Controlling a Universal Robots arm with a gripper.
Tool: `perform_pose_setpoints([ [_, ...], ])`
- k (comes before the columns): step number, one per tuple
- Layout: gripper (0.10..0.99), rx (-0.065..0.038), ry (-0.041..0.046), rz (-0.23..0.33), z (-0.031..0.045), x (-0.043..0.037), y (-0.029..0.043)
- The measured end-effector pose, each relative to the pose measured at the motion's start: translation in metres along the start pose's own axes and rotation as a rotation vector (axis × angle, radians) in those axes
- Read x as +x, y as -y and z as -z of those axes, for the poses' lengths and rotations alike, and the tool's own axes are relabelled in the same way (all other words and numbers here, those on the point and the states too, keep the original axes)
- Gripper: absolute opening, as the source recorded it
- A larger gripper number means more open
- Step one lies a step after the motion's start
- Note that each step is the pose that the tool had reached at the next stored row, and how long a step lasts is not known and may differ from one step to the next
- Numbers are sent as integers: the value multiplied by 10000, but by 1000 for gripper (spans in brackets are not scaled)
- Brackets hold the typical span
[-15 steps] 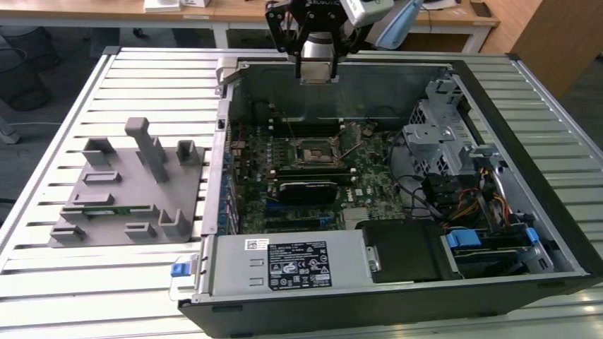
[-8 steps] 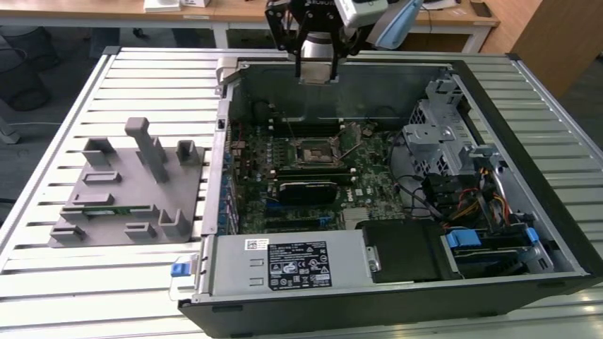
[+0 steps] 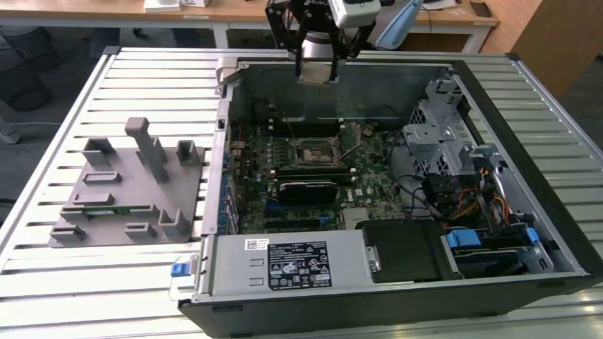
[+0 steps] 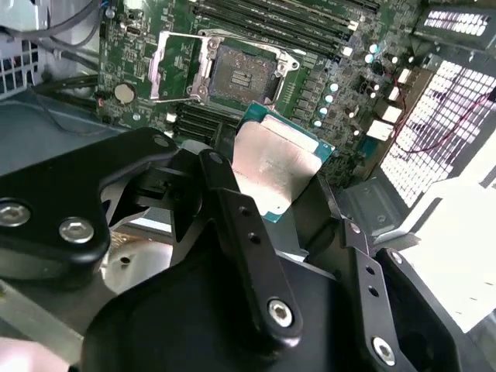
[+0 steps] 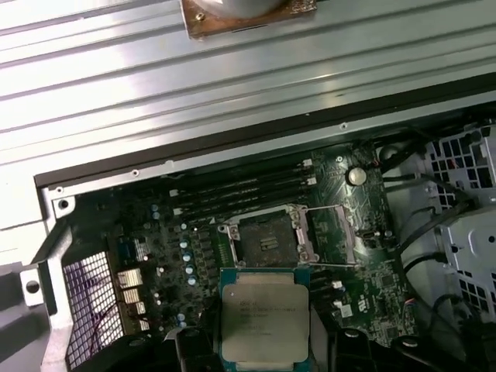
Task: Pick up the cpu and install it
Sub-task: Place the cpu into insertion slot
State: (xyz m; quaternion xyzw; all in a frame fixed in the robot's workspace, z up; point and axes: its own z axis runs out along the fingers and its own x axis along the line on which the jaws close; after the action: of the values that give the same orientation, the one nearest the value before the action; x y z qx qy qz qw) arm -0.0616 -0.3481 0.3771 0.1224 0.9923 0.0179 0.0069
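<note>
Gripping the cpu (image 5: 265,318) between clenched jaws, silvery top plain in both wrist views. Hovering high over the open computer case (image 3: 377,312) on the slatted bench (image 3: 141,85), above the motherboard's (image 3: 372,164) empty socket (image 5: 267,240), well apart from it.

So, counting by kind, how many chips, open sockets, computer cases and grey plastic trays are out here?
cpu, held in the gripper: 1
open socket on the board: 1
computer case: 1
grey tray: 1
Total: 4
</note>
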Motion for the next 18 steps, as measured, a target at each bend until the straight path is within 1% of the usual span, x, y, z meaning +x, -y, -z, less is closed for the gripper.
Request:
perform_pose_setpoints([
  [18, 541, 23, 86, -2298, -8, 3, -11],
])
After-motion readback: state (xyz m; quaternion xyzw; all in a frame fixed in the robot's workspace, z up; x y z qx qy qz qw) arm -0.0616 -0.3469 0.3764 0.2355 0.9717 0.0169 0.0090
